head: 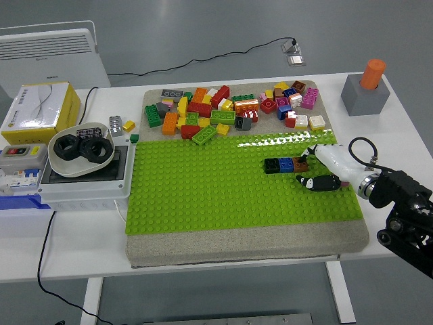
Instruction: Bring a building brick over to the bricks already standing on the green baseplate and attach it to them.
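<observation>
1. A short row of bricks (pixel 285 164) (black, blue and brown) is seen standing on the green baseplate (pixel 203 189), towards its right side.
2. The right robot hand (pixel 323 170) is positioned at the right end of that row, with its dark fingers (pixel 318 182) lying just in front of the brown brick.
3. A hint of pink is visible under the palm, but that brick stays put on the baseplate; the hand is open and carries nothing.
4. The brown brick at the end of the row is set against the blue one and is judged to be the added brick.
5. The carrying and letting go are judged to be complete; pressing down is under way.
6. The loose brick pile (pixel 230 112) lies beyond the baseplate on the bench (pixel 406 122).
7. The left arm is not seen.
</observation>
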